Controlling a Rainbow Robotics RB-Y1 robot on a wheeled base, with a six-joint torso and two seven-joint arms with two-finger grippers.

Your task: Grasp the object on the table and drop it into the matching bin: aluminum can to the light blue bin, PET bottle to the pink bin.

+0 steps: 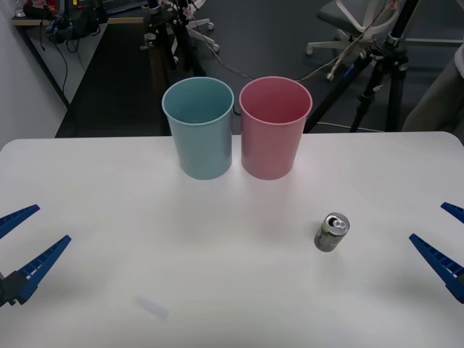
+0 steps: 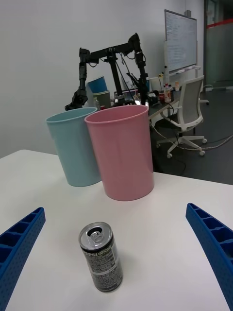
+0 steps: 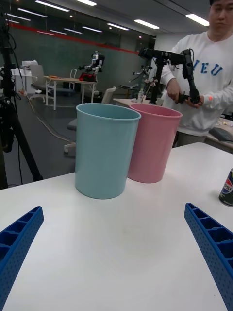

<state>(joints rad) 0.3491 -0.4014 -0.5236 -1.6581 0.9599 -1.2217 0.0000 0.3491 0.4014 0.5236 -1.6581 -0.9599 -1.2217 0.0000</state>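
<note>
Silver-grey metal marks the aluminum can (image 1: 332,232), which is stood upright on the white bench (image 1: 109,217), nearer the right claw (image 1: 449,243) and well apart from the bins. It is judged light, smooth and easily dented, so mid-body is best gripped. Both the right claw and left claw (image 1: 22,250) are spread wide. The light blue bin (image 1: 199,130) and pink bin (image 1: 274,130) are seen side by side, apparently empty.

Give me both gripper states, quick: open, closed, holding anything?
Left gripper: open, holding nothing, at the table's left edge.
Right gripper: open, holding nothing, near the aluminum can.
</note>
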